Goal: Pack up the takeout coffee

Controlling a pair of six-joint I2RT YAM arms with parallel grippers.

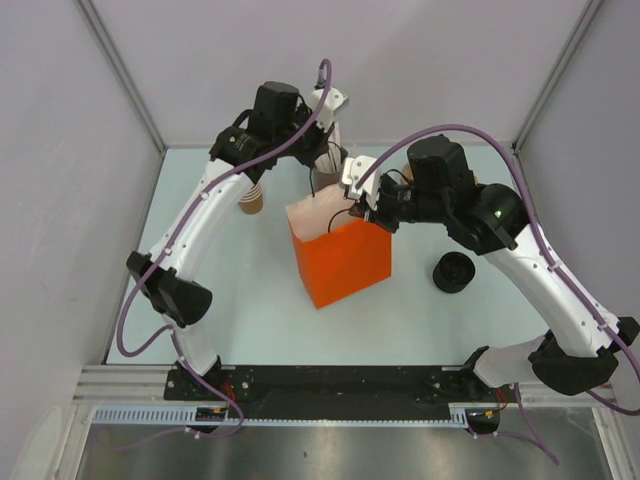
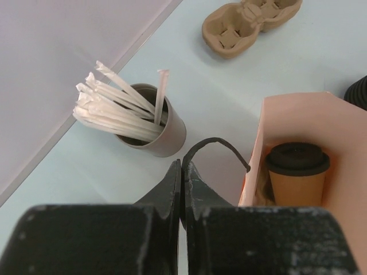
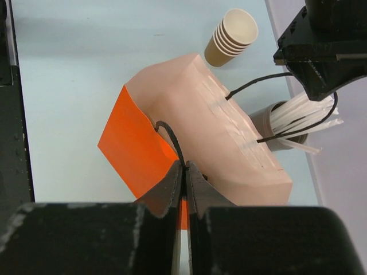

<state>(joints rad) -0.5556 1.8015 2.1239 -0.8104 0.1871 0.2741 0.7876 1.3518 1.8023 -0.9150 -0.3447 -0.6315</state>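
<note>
An orange bag [image 1: 345, 265] is standing mid-frame on the tabletop [image 1: 250, 320], with the takeout coffee [image 2: 298, 172] sitting inside. The left end effector [image 2: 181, 171] and right end effector [image 3: 184, 171] are each pinching one of its black cord handles [image 2: 221, 146]. A grey cup of sticks [image 2: 155, 134] is crowding the bag's upper edge, and stacked cups [image 3: 232, 37] are nearby.
</note>
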